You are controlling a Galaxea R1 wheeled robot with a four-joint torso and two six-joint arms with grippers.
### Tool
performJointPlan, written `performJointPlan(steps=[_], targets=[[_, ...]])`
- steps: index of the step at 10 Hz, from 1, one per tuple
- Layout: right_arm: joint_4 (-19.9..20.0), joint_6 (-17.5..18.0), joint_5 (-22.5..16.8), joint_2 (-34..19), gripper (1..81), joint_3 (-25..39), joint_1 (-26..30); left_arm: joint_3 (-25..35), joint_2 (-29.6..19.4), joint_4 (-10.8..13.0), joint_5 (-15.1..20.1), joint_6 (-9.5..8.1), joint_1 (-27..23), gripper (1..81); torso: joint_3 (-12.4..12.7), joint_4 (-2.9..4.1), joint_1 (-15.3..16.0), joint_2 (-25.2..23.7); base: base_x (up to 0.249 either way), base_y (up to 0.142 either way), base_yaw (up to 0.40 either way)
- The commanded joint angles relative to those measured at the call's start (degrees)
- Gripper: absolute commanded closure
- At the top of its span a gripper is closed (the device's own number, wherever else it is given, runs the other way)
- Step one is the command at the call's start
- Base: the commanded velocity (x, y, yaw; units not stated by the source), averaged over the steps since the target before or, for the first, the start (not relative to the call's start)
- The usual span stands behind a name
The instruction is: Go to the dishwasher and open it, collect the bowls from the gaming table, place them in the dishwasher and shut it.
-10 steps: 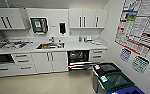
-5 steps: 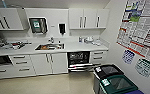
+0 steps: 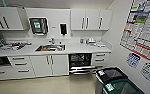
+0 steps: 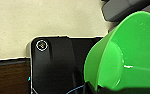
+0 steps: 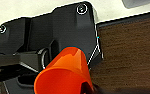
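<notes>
While the head view looks down into a kitchenette, the lines below go view by view.
Head view, dishwasher [image 3: 80, 63]: under the white tabletop [image 3: 73, 48], between the cupboard doors [image 3: 49, 65] and a stack of drawers [image 3: 100, 58]; its door is folded down and the dark inside with racks shows.
Head view, sink [image 3: 50, 47]: set in the tabletop, to the left of the dishwasher.
Head view, bins: a black-lidded bin [image 3: 111, 75] and a green-rimmed bin [image 3: 122, 87] stand by the right wall, near the open door.
Head view, wall: posters [image 3: 142, 27] hang on the right.
Left wrist view, green bowl [image 4: 126, 53]: close to the camera, tilted, its lower rim against dark parts of the robot.
Left tool: seems to grip the green bowl at that rim; fingers not clear.
Right wrist view, orange bowl [image 5: 64, 72]: close to the camera, beside a dark wood-grain surface [image 5: 128, 50].
Right tool: seems to hold the orange bowl; grip point hidden.
</notes>
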Motion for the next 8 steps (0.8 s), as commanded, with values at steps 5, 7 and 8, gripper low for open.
performJointPlan(steps=[5,7,8], targets=[[0.0,0.1,-2.4,-1.3,81.1,-0.2,2.5,0.6,-0.9,0.9,1.4,0.15,-2.3,81.1,0.0,-0.02,0.1,0.0,0.116,0.071,0.0],[0.0,0.1,-2.4,-1.3,81.1,-0.3,2.5,0.6,-0.9,0.9,1.3,0.15,-2.4,81.1,0.0,-0.02,0.1,0.0,0.116,0.071,0.0],[0.0,0.1,-2.4,-1.3,81.1,-0.3,2.5,0.6,-0.9,0.9,1.4,0.15,-2.4,81.1,0.0,-0.02,0.1,0.0,0.116,0.071,0.0]])
